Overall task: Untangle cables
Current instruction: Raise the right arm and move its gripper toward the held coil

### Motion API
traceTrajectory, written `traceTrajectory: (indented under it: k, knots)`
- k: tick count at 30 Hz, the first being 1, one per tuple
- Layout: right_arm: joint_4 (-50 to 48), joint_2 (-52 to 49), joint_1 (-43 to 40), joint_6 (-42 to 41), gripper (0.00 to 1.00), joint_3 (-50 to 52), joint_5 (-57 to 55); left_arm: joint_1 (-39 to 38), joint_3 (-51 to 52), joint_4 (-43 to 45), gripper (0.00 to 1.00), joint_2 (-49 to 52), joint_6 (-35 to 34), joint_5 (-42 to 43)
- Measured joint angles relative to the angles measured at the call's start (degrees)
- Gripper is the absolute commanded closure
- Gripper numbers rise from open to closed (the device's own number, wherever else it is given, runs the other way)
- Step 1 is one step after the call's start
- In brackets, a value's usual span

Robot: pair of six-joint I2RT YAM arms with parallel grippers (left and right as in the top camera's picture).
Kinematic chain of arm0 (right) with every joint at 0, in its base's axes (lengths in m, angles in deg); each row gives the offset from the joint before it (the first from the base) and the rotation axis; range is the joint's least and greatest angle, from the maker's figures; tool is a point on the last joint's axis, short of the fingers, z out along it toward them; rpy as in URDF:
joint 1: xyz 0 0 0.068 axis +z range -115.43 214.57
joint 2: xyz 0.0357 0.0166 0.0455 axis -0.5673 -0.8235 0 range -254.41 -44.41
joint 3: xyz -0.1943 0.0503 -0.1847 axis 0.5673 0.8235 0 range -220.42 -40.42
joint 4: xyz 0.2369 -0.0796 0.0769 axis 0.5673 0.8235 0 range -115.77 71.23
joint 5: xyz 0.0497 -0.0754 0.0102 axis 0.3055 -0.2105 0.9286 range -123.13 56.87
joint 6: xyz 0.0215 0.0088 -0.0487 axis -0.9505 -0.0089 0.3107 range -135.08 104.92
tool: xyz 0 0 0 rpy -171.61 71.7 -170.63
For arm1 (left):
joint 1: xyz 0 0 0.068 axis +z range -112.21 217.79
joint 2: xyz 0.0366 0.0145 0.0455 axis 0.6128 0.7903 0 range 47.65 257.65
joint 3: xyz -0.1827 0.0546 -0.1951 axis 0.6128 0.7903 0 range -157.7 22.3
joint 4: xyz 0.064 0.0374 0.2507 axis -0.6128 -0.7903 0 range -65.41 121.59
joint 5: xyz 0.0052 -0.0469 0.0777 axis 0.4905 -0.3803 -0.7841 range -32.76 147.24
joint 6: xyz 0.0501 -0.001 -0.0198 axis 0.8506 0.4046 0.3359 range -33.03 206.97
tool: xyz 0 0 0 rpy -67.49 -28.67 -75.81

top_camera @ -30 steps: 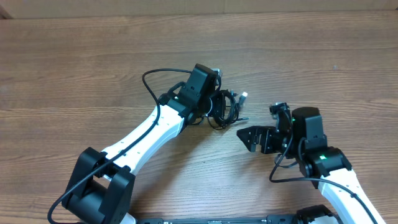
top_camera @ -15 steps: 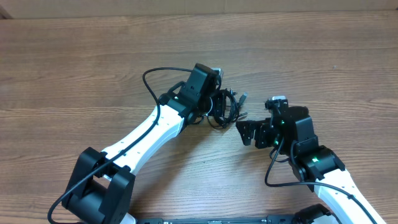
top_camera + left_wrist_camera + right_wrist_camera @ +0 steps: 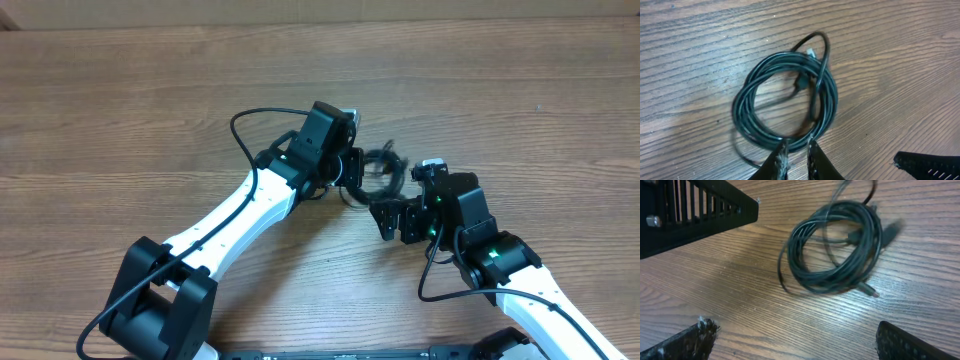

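Note:
The cables [image 3: 380,170] are thin black cords coiled in a small round bundle on the wooden table. They also show in the left wrist view [image 3: 785,100] and the right wrist view [image 3: 835,250]. My left gripper [image 3: 352,172] [image 3: 797,150] is pinched on the near edge of the coil. My right gripper [image 3: 388,214] [image 3: 800,345] is wide open and empty, just short of the bundle on its near right side. A small plug tip [image 3: 871,291] sticks out of the coil.
The wooden table [image 3: 120,110] stretches all around the two arms. The left arm's own thick black wire [image 3: 245,130] loops beside its wrist. The left arm's black housing [image 3: 690,210] fills the upper left of the right wrist view.
My right arm has moved left and forward, close up to the bundle. The coil in my left gripper has shifted and turned a little. The left arm has stayed put.

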Motion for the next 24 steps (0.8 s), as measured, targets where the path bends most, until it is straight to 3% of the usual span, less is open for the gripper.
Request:
traceTrajectory:
  k: [4, 11, 24]
  knots:
    - [-0.11, -0.37, 0.00, -0.02, 0.00, 0.00, -0.66, 0.00, 0.00, 0.00, 0.82, 0.00, 0.00, 0.00]
    - [0.74, -0.50, 0.00, -0.02, 0.00, 0.00, -1.14, 0.00, 0.00, 0.48, 0.48, 0.00, 1.92, 0.02]
    - [10.73, 7.45, -10.56, -10.99, 0.00, -0.15, -12.66, -0.09, 0.00, 13.09, 0.45, 0.02, 9.55, 1.14]
